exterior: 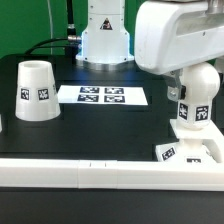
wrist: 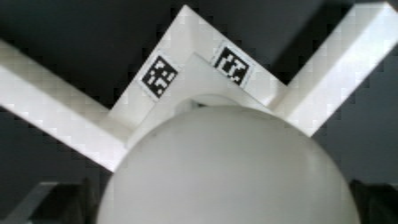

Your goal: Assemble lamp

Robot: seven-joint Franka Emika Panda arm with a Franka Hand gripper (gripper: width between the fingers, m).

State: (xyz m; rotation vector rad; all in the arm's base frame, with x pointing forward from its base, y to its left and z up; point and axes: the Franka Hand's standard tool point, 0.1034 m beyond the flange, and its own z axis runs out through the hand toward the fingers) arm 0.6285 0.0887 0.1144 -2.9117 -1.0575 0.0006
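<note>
The lamp's flat square base (exterior: 188, 152) lies at the front on the exterior view's right, against the white rail. The bulb (exterior: 193, 115) stands upright on it, with tags on its stem. My gripper (exterior: 188, 90) is lowered over the bulb's round head and open, one finger on each side; whether they touch it I cannot tell. In the wrist view the bulb's head (wrist: 214, 160) fills the space between my dim fingers (wrist: 57, 200), with a tagged corner of the base (wrist: 192, 62) beyond. The tapered shade (exterior: 38, 90) stands mouth down, alone, on the exterior view's left.
The marker board (exterior: 103, 96) lies flat in the middle of the black table. A white rail (exterior: 90, 170) runs along the front edge, and its corner arms (wrist: 54, 100) show in the wrist view. The robot's pedestal (exterior: 105, 40) stands at the back.
</note>
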